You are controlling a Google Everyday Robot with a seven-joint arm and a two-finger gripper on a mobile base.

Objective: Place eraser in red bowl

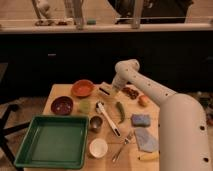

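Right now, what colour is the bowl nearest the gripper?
Bright orange-red; the gripper hangs just right of the red bowl, clearest in the camera view.

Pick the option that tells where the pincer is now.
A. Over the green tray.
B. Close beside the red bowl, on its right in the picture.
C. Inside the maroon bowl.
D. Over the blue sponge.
B: the pincer hangs just to the picture's right of the red bowl, well away from the green tray, the blue sponge and the maroon bowl.
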